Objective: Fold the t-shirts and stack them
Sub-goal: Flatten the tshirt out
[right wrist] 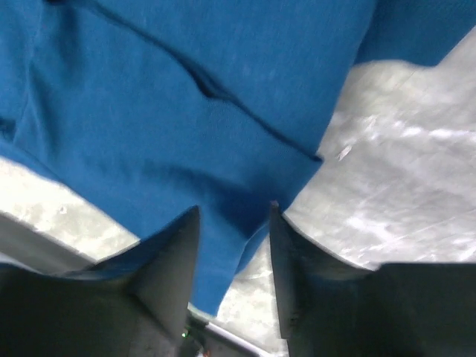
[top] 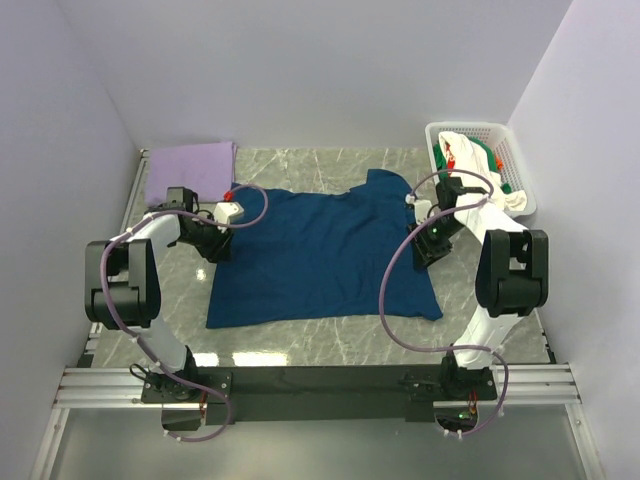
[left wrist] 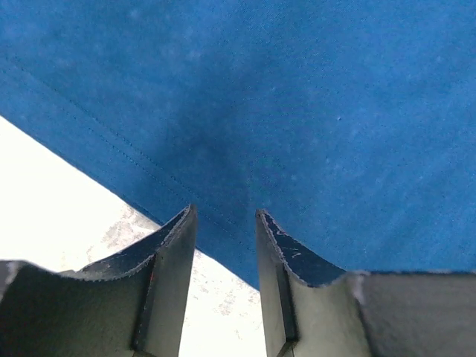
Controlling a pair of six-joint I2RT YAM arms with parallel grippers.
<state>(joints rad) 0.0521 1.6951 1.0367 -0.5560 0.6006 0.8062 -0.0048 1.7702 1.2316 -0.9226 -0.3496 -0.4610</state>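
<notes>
- Grey marbled table (top: pixel 330 345), closed in by pale walls (top: pixel 330 70); a narrow strip of bare marble lies outboard of each claw, toward the side walls.
- Navy t-shirt (top: pixel 320 255) lies spread flat between the two claws.
- Left claw (left wrist: pixel 225 212): the shirt's stitched hem runs slantwise just ahead of its tips, with cloth ahead and bare table beneath and behind.
- Its jaws stand partly spread and pinch nothing.
- Right claw (right wrist: pixel 234 208): a creased shirt edge lies under and ahead of its tips, with bare marble to one side.
- Its jaws are also partly spread; whether they touch the cloth, I cannot tell.
- Lavender t-shirt (top: pixel 190 168) lies folded well beyond the left claw.
- Basket (top: pixel 515 160) stands beyond the right claw, holding white and green t-shirts (top: pixel 475 155).
</notes>
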